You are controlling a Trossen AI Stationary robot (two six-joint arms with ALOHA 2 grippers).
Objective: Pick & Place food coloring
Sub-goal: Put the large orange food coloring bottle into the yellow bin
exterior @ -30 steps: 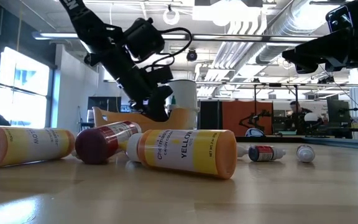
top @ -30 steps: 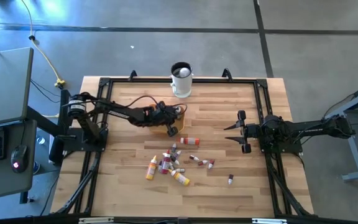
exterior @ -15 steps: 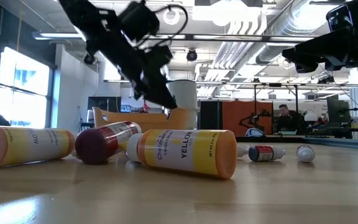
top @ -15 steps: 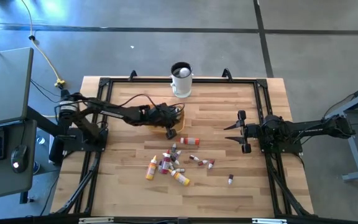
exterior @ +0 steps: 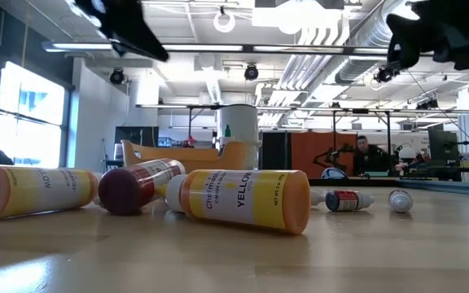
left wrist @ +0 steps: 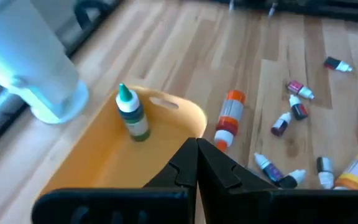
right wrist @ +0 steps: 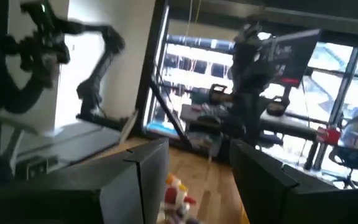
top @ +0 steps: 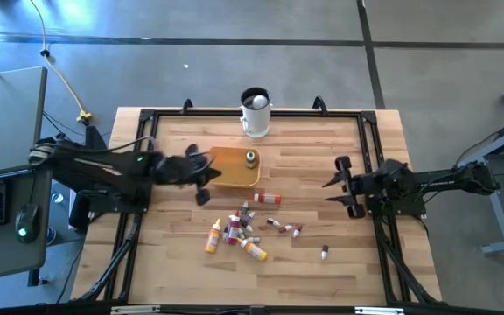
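Green-capped food coloring bottle (left wrist: pixel 131 115) stands in the orange bowl (left wrist: pixel 104 162); left claw (left wrist: pixel 196 163) closed, empty (light, slick bottles, best pinched mid-body); right claw (top: pixel 338 181) open.

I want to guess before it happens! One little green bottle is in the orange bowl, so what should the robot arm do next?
Probably swing the left gripper toward the pile of small dropper bottles lying on the wooden table and pick another. Its fingers are shut on nothing, beside the orange bowl, where the green-capped bottle stands. The right gripper is rising, open.
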